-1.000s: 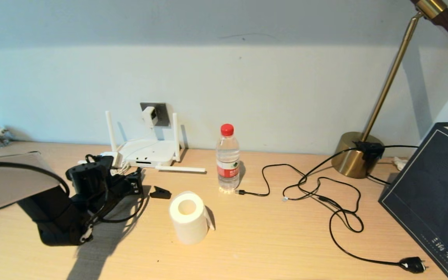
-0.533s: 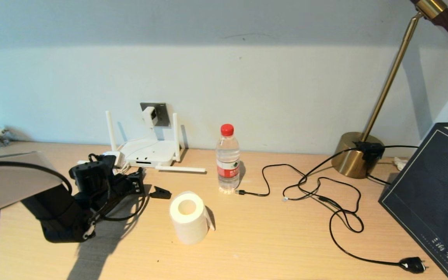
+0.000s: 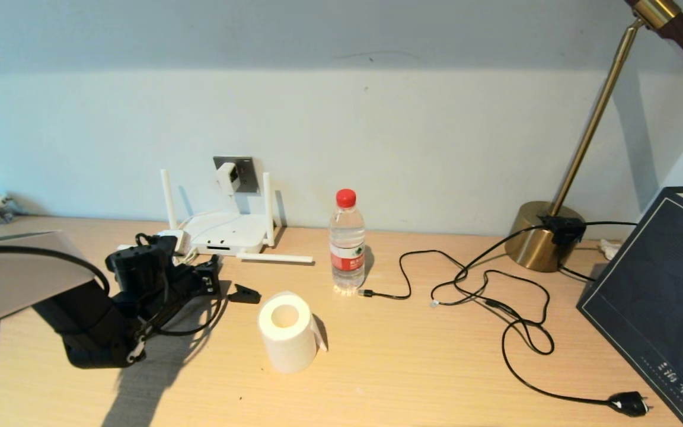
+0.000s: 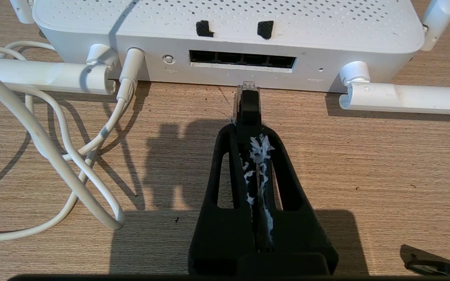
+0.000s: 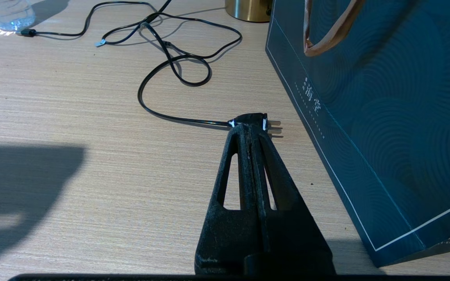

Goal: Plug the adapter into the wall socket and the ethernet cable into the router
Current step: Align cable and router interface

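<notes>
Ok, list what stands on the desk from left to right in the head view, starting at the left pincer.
Left pincer → router → paper roll → water bottle → brass lamp base → black plug → dark blue bag.

The light wood table (image 3: 412,367) holds many things. A white paper roll (image 3: 287,332) sits in the middle. At 1 o'clock from it stands a water bottle (image 3: 347,243). At 10 o'clock is the router (image 3: 226,232). At 3 o'clock lies a black cord (image 3: 519,332). At 2 o'clock stands a gold lamp base (image 3: 540,237).
</notes>
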Tool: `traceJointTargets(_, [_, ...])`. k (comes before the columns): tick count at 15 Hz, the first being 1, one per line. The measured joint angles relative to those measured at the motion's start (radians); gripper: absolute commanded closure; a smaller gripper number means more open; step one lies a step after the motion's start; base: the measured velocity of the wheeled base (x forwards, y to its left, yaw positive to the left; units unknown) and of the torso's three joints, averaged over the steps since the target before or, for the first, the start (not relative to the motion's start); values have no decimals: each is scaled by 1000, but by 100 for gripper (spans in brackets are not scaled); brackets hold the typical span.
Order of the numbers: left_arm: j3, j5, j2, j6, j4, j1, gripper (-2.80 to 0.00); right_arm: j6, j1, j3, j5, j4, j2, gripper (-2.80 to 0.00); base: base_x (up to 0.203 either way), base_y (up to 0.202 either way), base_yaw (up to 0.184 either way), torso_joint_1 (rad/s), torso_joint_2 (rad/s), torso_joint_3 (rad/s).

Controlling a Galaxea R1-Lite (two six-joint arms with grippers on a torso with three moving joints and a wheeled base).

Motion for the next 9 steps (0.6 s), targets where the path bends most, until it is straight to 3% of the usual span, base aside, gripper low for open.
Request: traceJointTargets(9, [1, -2, -4, 1, 2, 7, 0, 0, 0, 0, 0, 0, 0, 0, 0, 0, 0, 0, 0, 0])
